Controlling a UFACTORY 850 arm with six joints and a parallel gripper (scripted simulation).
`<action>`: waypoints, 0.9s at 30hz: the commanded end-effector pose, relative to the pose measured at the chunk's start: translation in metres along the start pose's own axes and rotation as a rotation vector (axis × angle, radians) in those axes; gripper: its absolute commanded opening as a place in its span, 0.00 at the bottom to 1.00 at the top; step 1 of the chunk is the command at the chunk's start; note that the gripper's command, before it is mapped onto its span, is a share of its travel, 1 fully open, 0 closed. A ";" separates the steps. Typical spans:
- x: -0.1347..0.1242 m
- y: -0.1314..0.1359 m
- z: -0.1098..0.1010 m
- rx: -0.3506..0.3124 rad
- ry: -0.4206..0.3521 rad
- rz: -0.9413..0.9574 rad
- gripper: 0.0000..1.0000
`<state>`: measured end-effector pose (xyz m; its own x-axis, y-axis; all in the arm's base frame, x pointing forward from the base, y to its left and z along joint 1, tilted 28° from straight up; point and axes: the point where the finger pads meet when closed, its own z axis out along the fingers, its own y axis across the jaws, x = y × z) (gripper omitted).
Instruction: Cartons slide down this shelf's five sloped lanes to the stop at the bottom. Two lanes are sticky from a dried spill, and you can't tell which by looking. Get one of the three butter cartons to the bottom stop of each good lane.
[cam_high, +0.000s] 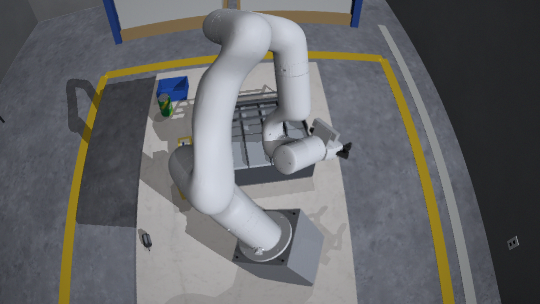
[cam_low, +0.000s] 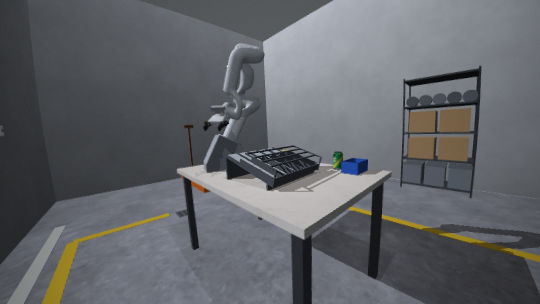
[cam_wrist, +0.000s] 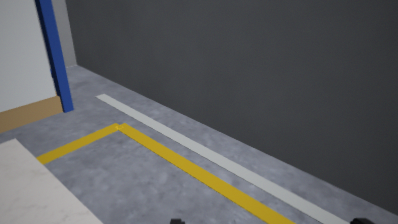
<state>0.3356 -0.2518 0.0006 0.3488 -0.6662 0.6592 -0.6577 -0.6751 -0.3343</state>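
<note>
The dark grey sloped shelf (cam_high: 260, 170) (cam_low: 250, 167) with its lanes stands on the white table (cam_high: 200, 260) (cam_low: 300, 210); the arm hides much of it from above. A small yellow carton-like thing (cam_high: 184, 141) (cam_low: 285, 148) shows just beside the shelf's left side, half hidden by the arm. I cannot make out other butter cartons. My gripper (cam_high: 346, 150) (cam_low: 212, 124) (cam_wrist: 267, 222) is open and empty, held high off the shelf's right side near the table's edge. It points away from the shelf, so the wrist view shows only floor, wall and a table corner.
A blue bin (cam_high: 172, 87) (cam_low: 354, 166) and a green can (cam_high: 165, 105) (cam_low: 338, 160) stand beyond the shelf's left corner. A small dark object (cam_high: 146, 239) lies near the table's left edge by the robot base (cam_high: 280, 250). A storage rack (cam_low: 440, 130) stands against the wall.
</note>
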 end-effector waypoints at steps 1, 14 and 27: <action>0.001 0.000 0.000 0.000 0.002 0.000 1.00; 0.001 0.000 0.000 0.000 0.002 0.000 1.00; -0.019 -0.142 -0.052 0.392 0.030 -0.219 1.00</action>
<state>0.3635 -0.1799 0.0383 0.4124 -0.5557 0.7219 -0.4077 -0.8212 -0.3992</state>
